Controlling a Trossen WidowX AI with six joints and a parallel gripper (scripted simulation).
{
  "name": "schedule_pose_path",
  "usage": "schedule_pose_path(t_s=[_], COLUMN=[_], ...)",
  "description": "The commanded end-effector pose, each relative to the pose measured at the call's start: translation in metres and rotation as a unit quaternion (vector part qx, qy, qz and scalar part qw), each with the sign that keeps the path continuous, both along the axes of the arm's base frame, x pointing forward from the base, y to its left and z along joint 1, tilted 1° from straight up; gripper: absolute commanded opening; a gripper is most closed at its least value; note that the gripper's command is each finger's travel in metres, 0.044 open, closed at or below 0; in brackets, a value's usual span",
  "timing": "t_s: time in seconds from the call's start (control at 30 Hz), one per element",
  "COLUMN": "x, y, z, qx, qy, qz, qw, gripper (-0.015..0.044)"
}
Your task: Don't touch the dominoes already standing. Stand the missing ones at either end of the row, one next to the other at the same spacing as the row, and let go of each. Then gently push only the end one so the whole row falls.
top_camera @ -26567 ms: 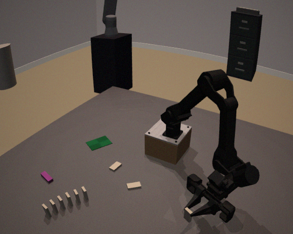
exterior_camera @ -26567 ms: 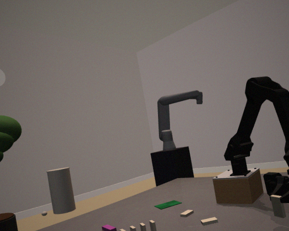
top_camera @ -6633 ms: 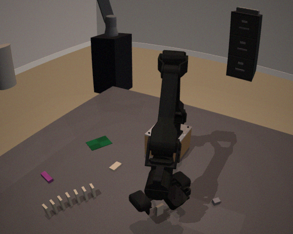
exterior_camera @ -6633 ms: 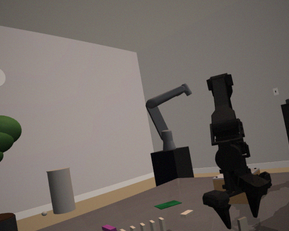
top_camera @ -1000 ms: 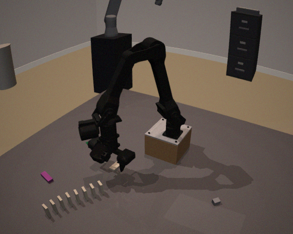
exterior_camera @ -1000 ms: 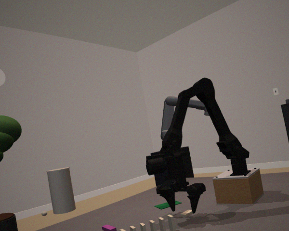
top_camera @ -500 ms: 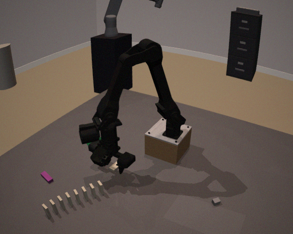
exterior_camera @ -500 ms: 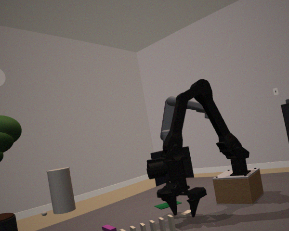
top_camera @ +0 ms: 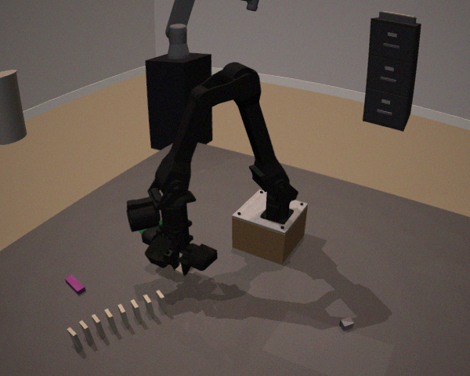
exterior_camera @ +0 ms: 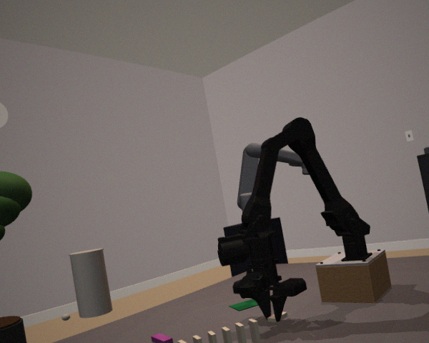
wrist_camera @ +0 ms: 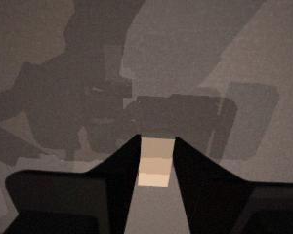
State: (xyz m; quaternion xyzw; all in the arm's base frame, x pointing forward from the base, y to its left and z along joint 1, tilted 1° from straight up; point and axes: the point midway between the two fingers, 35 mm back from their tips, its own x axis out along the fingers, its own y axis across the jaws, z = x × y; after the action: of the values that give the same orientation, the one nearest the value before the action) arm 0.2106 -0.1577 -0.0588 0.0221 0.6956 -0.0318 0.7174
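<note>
Several cream dominoes stand upright in an evenly spaced row; the row's near-left end domino (top_camera: 74, 338) and the end domino nearest the arm (top_camera: 160, 301) (exterior_camera: 254, 330) are both upright. A loose cream domino (top_camera: 179, 269) (exterior_camera: 283, 315) (wrist_camera: 157, 166) lies flat beyond that arm-side end. My gripper (top_camera: 180, 270) (exterior_camera: 273, 319) (wrist_camera: 156, 140) points down at floor level, shut on this loose domino, with a fingertip against each long side in the wrist view. The fingers partly hide it in the top and exterior views.
A magenta block (top_camera: 74, 283) (exterior_camera: 161, 338) lies left of the row. A green flat piece (exterior_camera: 243, 304) lies behind the gripper. A small grey block (top_camera: 346, 323) lies at the right. The arm's wooden base box (top_camera: 257, 239) (exterior_camera: 346, 284) stands behind and right of the gripper.
</note>
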Motion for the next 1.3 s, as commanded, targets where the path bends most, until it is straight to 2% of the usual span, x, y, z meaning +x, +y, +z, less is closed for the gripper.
schedule_pose_path(t_s=[0.0,0.17,0.53,0.73,0.83,1.0,1.27], x=[0.000,0.001,0.003,0.007,0.024,0.068,0.109], y=[0.000,0.001,0.004,0.007,0.022,0.077,0.189], z=[0.000,0.016,0.153,0.161,0.163,0.166,0.166], qx=[0.001,0.001,0.001,0.000,-0.002,-0.007,-0.010], qy=[-0.002,-0.002,-0.002,-0.003,-0.006,-0.014,-0.006], qz=[-0.002,-0.002,-0.002,0.010,0.070,0.243,0.506], qw=[1.000,1.000,1.000,1.000,0.997,0.970,0.862], gripper=[0.0107,0.0107,0.0107,0.0107,0.0107,0.0107,0.0107])
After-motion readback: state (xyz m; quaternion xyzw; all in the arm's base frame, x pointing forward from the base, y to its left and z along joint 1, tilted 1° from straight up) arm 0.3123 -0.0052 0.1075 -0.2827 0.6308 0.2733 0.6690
